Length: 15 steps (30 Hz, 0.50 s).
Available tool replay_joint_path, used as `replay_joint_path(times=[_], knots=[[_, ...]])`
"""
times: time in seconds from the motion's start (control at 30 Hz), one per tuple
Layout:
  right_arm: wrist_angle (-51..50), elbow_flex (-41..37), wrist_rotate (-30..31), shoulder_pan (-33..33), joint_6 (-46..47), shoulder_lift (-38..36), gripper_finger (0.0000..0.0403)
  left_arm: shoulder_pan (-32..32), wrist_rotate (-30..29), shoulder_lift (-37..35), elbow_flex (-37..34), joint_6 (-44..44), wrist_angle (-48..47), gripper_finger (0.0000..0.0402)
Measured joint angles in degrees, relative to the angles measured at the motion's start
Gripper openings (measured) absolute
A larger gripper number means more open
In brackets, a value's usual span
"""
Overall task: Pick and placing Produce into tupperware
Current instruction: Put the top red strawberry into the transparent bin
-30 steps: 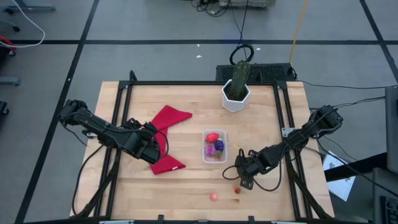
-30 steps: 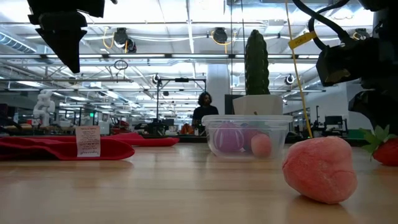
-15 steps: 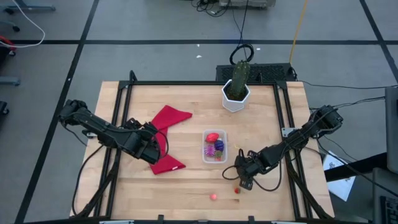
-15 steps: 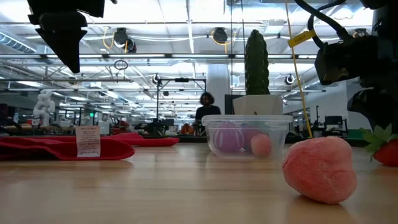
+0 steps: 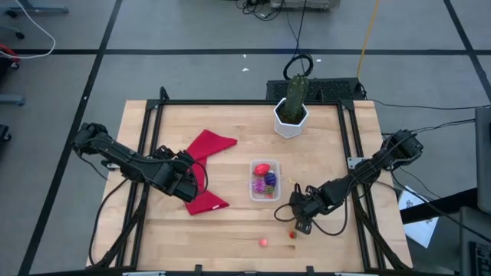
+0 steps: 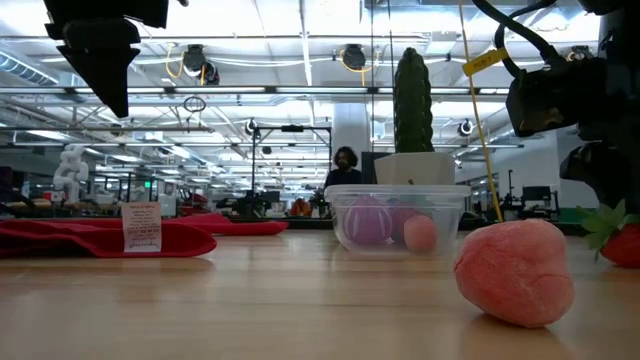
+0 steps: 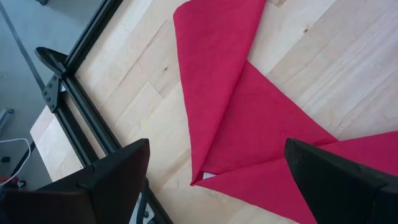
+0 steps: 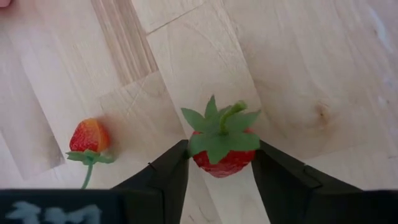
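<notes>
right jaws (image 8: 219, 168) pinch a glossy leafy strawberry (image 8: 221, 146); left jaws (image 7: 214, 180) gape above red cloth (image 7: 242, 118).

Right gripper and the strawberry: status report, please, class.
Right gripper fingers either side of the strawberry, on the table. Left gripper open above red cloth. Tupperware holds some produce. Second small strawberry lies beside.

Right gripper (image 5: 296, 218) sits low at the near right, fingers (image 8: 163, 177) clamped on something. Left gripper (image 5: 196, 181) hovers at the left, fingers (image 7: 115, 177) spread wide.
</notes>
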Motion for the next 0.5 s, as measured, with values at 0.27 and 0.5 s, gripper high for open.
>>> replay_joint_path(times=[0.27,0.5], knots=[[0.02,0.0,0.01,0.0,-0.23,0.0,0.0145,-0.01,-0.01,-0.01,0.0,0.0,0.0,0.0379],[0.06,0.0,0.02,0.0,0.37,0.0,0.0144,0.0,0.0,-0.02,0.0,0.0,0.0,0.0379]])
